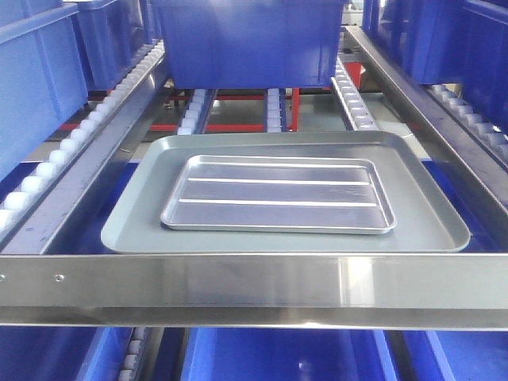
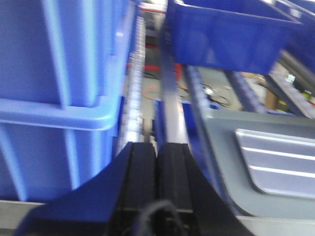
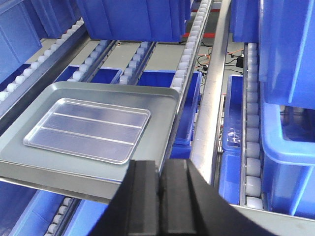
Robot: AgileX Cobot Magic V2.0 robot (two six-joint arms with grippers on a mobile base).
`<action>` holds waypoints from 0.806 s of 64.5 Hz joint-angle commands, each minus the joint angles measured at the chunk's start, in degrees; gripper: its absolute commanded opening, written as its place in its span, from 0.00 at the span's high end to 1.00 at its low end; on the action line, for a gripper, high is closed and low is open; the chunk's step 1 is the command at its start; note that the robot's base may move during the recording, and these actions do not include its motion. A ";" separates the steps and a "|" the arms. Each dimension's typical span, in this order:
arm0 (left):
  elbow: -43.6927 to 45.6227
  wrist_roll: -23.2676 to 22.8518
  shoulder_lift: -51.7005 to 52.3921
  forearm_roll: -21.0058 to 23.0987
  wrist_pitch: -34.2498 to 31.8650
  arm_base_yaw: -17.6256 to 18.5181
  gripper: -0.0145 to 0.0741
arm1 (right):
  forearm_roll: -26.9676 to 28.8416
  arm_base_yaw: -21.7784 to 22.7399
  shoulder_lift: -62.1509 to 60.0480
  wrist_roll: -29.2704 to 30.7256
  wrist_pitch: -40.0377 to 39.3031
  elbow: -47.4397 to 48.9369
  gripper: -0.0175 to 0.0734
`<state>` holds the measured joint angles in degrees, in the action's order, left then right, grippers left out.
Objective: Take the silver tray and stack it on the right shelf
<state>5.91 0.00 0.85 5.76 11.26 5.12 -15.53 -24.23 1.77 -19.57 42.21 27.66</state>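
Observation:
The silver tray (image 1: 278, 194), shiny with two long ridges, lies flat inside a larger matte grey tray (image 1: 135, 214) on the shelf straight ahead, just behind the shelf's wide steel front bar (image 1: 254, 290). Neither gripper appears in the front view. In the left wrist view my left gripper (image 2: 157, 145) is shut and empty, over the rail left of the grey tray (image 2: 221, 137), with the silver tray (image 2: 280, 162) to its right. My right gripper (image 3: 160, 164) is shut and empty, off the grey tray's (image 3: 162, 105) front right corner. The silver tray (image 3: 88, 129) lies to its upper left.
A dark blue bin (image 1: 246, 40) sits on the rollers behind the trays. Light blue bins stand on the left (image 2: 49, 98) and on the right (image 3: 290, 73). Rails of white rollers (image 1: 48, 167) flank the trays, and more blue bins sit on the level below.

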 commanded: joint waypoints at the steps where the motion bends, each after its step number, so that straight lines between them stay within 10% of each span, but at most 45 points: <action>1: -2.27 0.00 0.71 0.76 -11.26 -2.25 0.95 | -1.01 0.21 0.90 0.57 -4.37 1.45 0.75; 8: -9.21 0.00 0.71 0.76 -24.42 -2.99 0.95 | -1.01 0.21 0.90 0.57 -4.37 1.45 0.75; 52: -8.70 0.00 0.58 -2.26 -12.12 -2.99 0.95 | -1.01 0.21 0.90 0.57 -4.37 1.45 0.75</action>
<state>-1.69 0.00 0.85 3.50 3.74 2.26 -15.44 -24.23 1.77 -19.57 42.35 27.66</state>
